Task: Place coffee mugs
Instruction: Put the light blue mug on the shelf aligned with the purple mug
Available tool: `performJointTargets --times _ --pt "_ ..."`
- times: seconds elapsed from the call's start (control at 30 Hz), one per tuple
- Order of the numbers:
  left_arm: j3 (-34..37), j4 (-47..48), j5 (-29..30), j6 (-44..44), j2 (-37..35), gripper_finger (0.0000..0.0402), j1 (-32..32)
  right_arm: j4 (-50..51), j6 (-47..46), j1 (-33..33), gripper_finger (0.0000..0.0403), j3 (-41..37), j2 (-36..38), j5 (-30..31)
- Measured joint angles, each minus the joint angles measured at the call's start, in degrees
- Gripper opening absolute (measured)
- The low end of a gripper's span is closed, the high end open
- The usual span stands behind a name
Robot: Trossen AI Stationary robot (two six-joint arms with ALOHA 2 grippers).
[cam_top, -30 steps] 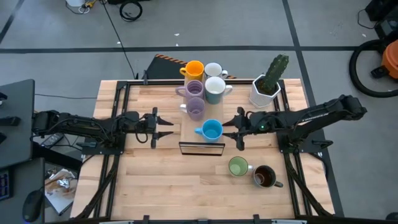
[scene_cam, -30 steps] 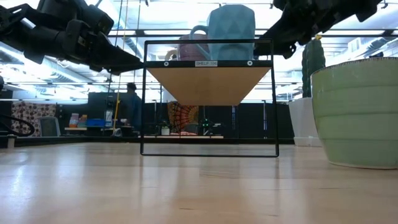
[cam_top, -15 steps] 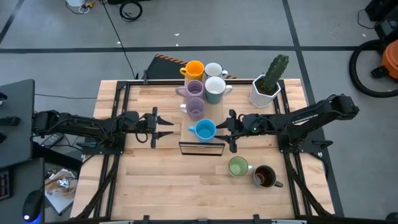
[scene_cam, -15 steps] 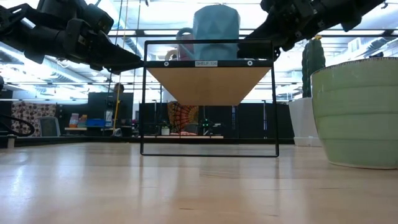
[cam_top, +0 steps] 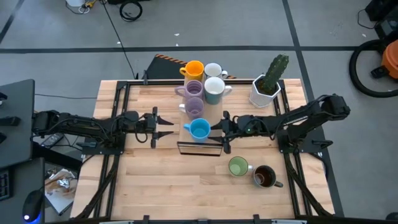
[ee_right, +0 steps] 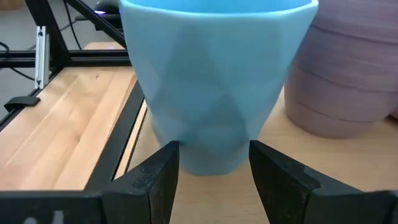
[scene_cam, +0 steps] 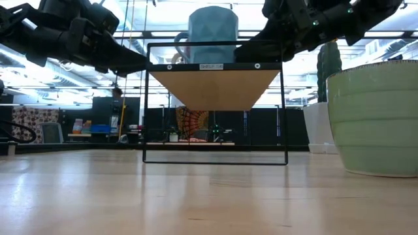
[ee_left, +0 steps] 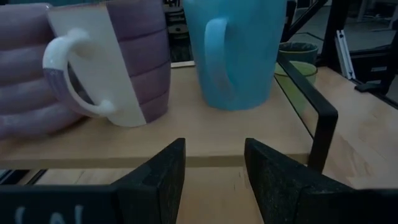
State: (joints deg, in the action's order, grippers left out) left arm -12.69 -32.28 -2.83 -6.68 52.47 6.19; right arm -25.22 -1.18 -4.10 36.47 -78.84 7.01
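Right gripper [cam_top: 224, 127] is reaching in at the small black-framed shelf [cam_top: 200, 149], fingers spread apart with nothing held. In the right wrist view the blue mug [ee_right: 214, 81] sits directly ahead of the two dark fingers [ee_right: 149, 180], its base showing in the gap between them, though whether the tips actually touch it I can't tell. From above, the blue mug [cam_top: 199, 129] stands upright on the shelf's wooden top near the front edge, handle pointing toward the left arm, with the gripper just beside it.

Left gripper [cam_top: 160, 127] hovers on the other side of the shelf, fingers also apart and empty, a bit back from the mug. Its wrist view shows the blue mug's handle facing it and a purple mug [ee_left: 112, 62] with a white handle next to it.

Behind the blue mug on the shelf there's a row: two purple mugs [cam_top: 194, 104], an orange mug [cam_top: 194, 68] and two white mugs [cam_top: 214, 84].

In front of the shelf, on the table [cam_top: 155, 180], a green mug [cam_top: 238, 167] and a dark brown mug [cam_top: 264, 177] stand side by side. A potted cactus [cam_top: 268, 84] sits off at the table's far right corner.
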Motion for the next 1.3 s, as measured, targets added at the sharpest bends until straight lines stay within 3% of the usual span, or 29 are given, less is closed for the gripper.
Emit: performJointTargets --times 0.3,0.63,0.97,1.3 --pt "0.00 -1.47 -4.03 0.90 0.02 0.0172 -0.06 1.37 -0.13 0.57 0.0201 0.00 2.06 -0.02" --pt "-0.20 -6.77 -2.09 7.25 0.02 0.0172 -0.08 6.46 -3.05 0.55 0.0201 0.00 7.77 0.81" --pt "-4.79 -7.06 0.61 5.21 5.78 0.0172 -4.05 7.59 -4.76 1.36 0.0195 2.53 6.76 0.81" --pt "-7.72 -6.92 0.52 4.44 11.37 0.0172 -4.43 9.68 -2.83 1.24 0.0194 6.82 1.23 -1.84"
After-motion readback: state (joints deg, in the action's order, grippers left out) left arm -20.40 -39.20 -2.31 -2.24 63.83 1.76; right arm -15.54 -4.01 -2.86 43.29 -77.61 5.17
